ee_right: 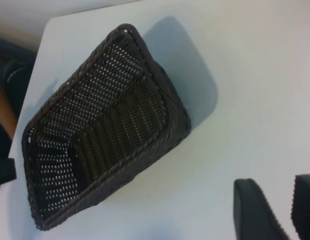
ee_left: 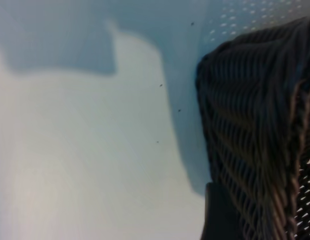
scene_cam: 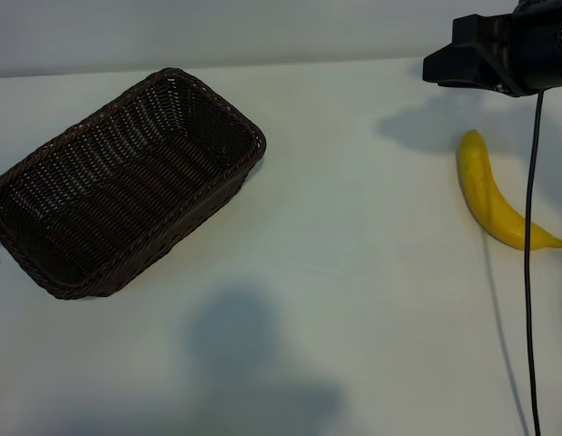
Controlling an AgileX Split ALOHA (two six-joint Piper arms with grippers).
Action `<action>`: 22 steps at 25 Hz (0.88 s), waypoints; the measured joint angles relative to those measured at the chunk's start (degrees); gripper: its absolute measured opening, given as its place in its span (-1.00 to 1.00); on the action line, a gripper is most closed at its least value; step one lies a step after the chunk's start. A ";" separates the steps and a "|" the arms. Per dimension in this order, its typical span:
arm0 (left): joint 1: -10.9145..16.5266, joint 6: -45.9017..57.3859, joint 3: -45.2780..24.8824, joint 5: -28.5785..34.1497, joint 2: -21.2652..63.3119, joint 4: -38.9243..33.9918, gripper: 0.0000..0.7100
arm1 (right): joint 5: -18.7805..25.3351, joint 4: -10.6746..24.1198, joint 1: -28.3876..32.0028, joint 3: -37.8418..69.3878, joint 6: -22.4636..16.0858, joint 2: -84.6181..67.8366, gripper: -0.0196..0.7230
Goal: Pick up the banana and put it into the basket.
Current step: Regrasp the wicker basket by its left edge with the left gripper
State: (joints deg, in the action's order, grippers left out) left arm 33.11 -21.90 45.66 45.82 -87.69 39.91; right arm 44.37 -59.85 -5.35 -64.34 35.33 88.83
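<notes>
Exterior view shows the banana (scene_cam: 492,200) lying free on the table (scene_cam: 353,272), well to the right of the basket (scene_cam: 117,186), its stem pointing away from the basket; nothing touches it, so the pickup looks not yet begun. Nearest it, beyond its far tip, hangs the dark bulk of the right arm (scene_cam: 498,50), probably poised there because the fruit is on its side. The basket sits empty and slanted, open side up to receive the fruit. The right wrist view shows the right gripper (ee_right: 287,207), its two dark fingers (ee_right: 255,210) parted with nothing between them, and the basket's bare interior. Left wrist view alone shows how close the left arm is to the basket's outer wall; the left gripper is partly open.
</notes>
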 joint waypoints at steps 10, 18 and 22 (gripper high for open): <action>0.00 -0.56 0.00 -0.81 -2.25 2.08 0.33 | 0.00 0.00 0.00 0.00 0.00 0.00 -0.30; 0.00 -3.02 0.04 -1.01 -2.95 6.09 0.33 | 0.00 0.00 0.00 0.00 0.00 0.00 -0.30; 0.00 -3.24 0.04 -1.06 -4.38 6.43 0.33 | 0.00 0.00 0.00 0.00 0.00 0.00 -0.30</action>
State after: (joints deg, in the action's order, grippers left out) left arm 33.11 -25.14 45.70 44.76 -92.07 46.34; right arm 44.37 -59.85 -5.35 -64.34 35.33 88.83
